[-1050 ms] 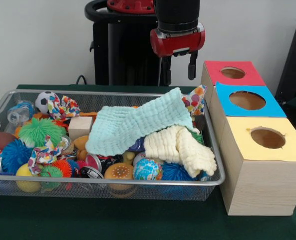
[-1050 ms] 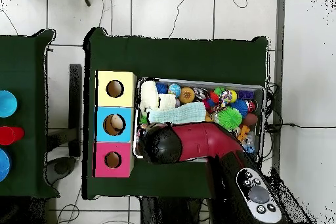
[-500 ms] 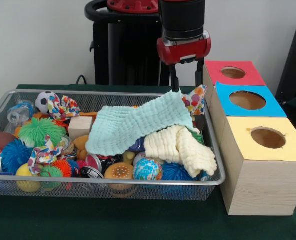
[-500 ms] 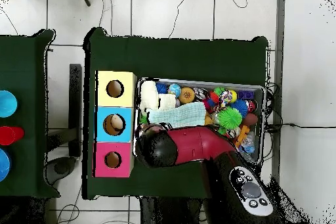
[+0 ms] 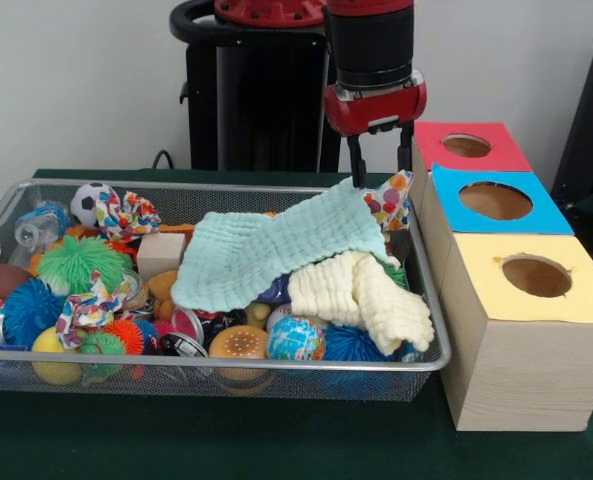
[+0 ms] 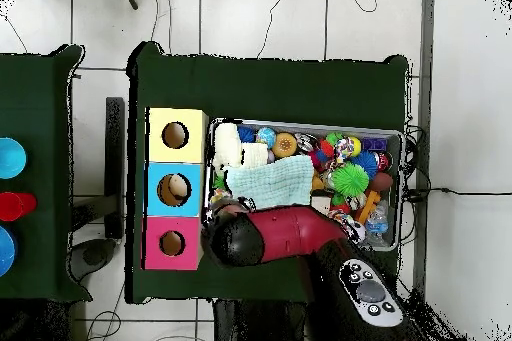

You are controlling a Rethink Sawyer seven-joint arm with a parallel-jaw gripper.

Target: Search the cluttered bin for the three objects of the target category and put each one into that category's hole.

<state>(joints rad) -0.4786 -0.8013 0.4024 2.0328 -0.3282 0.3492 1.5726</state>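
A wire bin (image 5: pixel 216 375) brims with spiky balls, a soccer ball (image 5: pixel 92 200), a wood block (image 5: pixel 160 254) and two cloths: mint (image 5: pixel 276 243) over cream (image 5: pixel 361 292). The gripper (image 5: pixel 380 152) hangs with fingers parted, empty, above the mint cloth's far corner, beside the red (image 5: pixel 466 146), blue (image 5: pixel 494 200) and yellow (image 5: pixel 536 275) holes.

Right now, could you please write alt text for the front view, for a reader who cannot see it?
A red and black robot gripper hangs over the far right corner of a wire bin crammed with toys, above a mint green cloth draped over a cream cloth. Beside the bin stands a wooden box with red, blue and yellow tops, each with a round hole.
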